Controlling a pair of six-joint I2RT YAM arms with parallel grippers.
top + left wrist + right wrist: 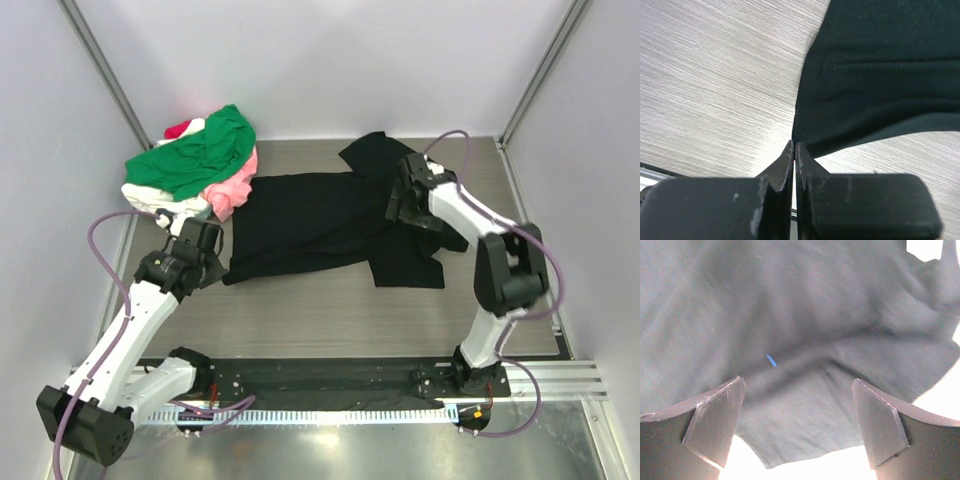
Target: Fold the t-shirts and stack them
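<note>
Left gripper [794,148]: fingers pressed shut at the black t-shirt [320,220] corner, nothing seen between them.
Right gripper [797,382]: spread wide over it, empty.
Green-topped pile [195,155]: touching its far-left edge.

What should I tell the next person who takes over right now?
Left gripper: shut, at the black shirt's near-left corner; can't tell if it pinches cloth.
Right gripper: open, over that shirt's right side.
Other shirts (green, pink, white, red): heaped back left.
Done: nothing folded yet.
Left: fold every shirt, then stack.
</note>
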